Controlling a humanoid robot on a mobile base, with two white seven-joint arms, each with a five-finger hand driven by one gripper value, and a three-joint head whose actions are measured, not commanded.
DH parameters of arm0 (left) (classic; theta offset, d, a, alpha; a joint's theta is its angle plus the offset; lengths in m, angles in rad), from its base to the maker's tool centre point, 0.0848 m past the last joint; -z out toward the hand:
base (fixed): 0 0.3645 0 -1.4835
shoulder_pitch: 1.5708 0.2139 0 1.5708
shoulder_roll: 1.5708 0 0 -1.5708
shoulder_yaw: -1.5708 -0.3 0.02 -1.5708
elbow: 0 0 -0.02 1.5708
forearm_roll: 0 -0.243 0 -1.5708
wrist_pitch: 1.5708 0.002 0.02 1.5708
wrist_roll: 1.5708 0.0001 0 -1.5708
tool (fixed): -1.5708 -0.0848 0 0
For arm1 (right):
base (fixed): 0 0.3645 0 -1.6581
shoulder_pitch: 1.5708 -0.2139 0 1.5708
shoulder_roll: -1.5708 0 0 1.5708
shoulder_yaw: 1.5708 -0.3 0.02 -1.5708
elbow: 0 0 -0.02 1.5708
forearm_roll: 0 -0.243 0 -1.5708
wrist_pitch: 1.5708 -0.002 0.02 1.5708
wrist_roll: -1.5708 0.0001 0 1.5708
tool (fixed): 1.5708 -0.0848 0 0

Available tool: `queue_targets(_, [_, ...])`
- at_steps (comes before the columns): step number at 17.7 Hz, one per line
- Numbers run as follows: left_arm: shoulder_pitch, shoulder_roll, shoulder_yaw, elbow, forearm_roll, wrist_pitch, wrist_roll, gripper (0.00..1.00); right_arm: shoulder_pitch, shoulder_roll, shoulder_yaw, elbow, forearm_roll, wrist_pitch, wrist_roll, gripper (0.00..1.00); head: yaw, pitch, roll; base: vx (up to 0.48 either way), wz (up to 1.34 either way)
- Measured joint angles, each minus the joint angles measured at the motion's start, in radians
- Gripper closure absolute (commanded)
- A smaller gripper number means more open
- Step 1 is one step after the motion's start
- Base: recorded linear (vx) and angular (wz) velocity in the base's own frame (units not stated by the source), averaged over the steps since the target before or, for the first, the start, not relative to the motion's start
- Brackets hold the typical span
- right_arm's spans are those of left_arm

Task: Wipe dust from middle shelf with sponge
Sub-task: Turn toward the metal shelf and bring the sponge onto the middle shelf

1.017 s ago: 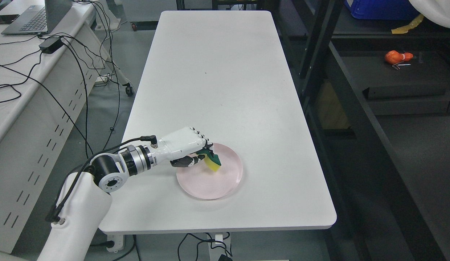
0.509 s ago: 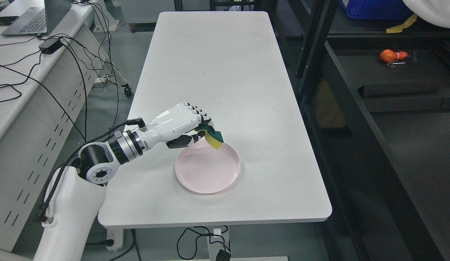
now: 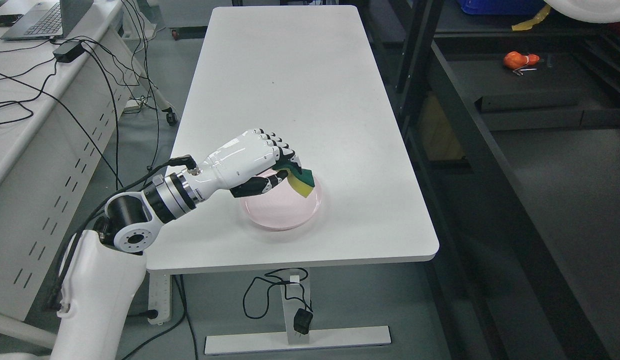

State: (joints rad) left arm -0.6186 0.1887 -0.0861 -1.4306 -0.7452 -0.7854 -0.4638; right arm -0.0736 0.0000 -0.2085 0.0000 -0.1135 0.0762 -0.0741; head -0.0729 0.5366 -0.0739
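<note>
**Sponge held over the pink plate**

A long white table [image 3: 300, 115] runs up the middle of a grey-floored workroom. At nine o'clock stands a white desk [image 3: 20, 125] strewn with black cables [image 3: 90, 100], a laptop [image 3: 40, 17] at its far end. At three o'clock is a dark metal shelf rack [image 3: 490, 150], with a small orange object [image 3: 517, 60] lying on one level towards one o'clock.

The left hand [image 3: 250, 162] reaches in from seven o'clock, its fingers curled tight around a sponge [image 3: 301, 181], yellow with a green scouring face. The sponge hangs tilted from the fingertips, above the far edge of a pink plate [image 3: 282, 212] that sits near the table's near end. Sponge and plate do not touch. The sponge is well apart from the shelf rack.
</note>
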Motion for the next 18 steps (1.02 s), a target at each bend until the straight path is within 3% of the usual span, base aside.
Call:
queue_targets(8, [0.007, -0.022, 0.01, -0.026, 0.002, 0.0, -0.001, 1.0, 0.0, 0.0, 0.0, 0.0, 0.0, 0.0, 0.0, 0.0, 0.0, 0.0, 0.0, -0.167, -0.19])
queue_targets(18, [0.008, -0.064, 0.013, -0.041, 0.003, 0.0, -0.035, 1.0, 0.0, 0.0, 0.0, 0.0, 0.0, 0.0, 0.0, 0.0, 0.0, 0.0, 0.0, -0.19, -0.54])
